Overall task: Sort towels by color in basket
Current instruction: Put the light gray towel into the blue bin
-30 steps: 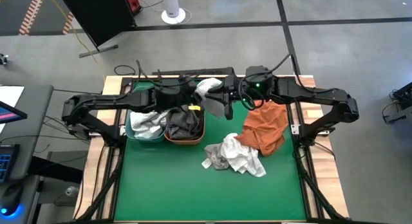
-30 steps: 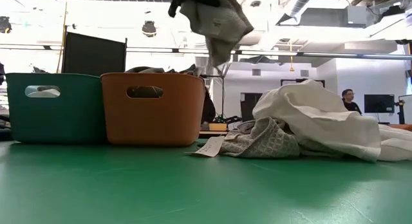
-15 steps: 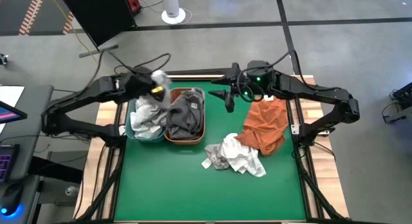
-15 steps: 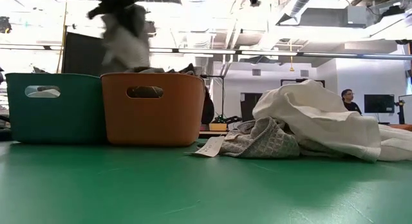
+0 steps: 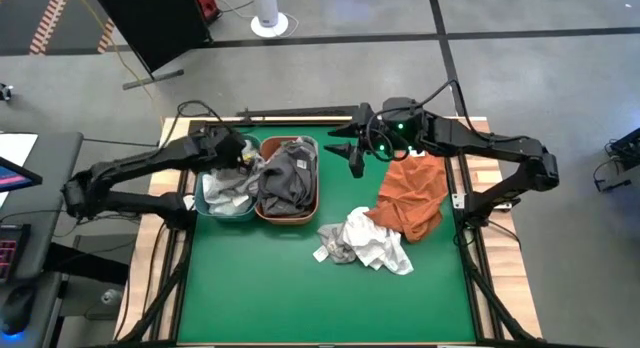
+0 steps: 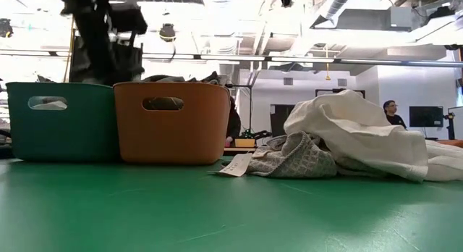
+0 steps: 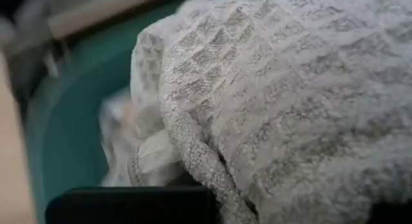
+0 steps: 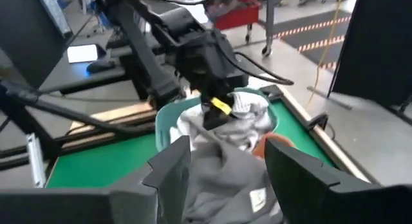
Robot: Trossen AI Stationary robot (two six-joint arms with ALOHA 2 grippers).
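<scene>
Left claw (image 5: 238,153) over teal basket (image 5: 208,204), gripping pale towel (image 7: 283,102)

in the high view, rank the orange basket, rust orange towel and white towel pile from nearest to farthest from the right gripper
1. Orange basket: just left of the right gripper, holding grey towels.
2. Rust orange towel: on the mat's right side. Too near the basket's distance to rank firmly.
3. White towel pile: mid-mat, toward the front edge, clearly farthest.

Green table (image 5: 270,288): baskets (image 5: 290,214), towels (image 5: 368,240)
</scene>
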